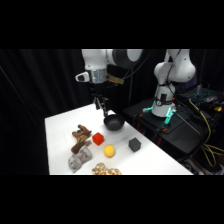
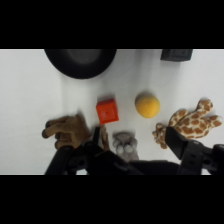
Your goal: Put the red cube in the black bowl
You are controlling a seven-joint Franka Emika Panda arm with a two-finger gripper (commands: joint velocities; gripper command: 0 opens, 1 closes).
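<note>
We are at the approach step. The gripper (image 1: 101,106) hangs above the counter (image 1: 60,125), fingers spread and empty. The red cube (image 2: 107,110) rests near the black bowl (image 2: 80,62). Next: descend over the cube.

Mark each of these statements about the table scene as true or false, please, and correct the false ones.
1. The red cube already lies inside the black bowl. False: it sits on the white table, apart from the bowl.
2. The yellow ball rests beside the red cube. True.
3. The gripper holds the red cube. False: the cube lies free on the table and nothing is held.
4. A dark grey cube stands on the table. True.
5. The black bowl holds the yellow ball. False: in the side view the ball is outside the bowl, on the table.
6. A spotted giraffe toy lies near the ball. True.
</note>
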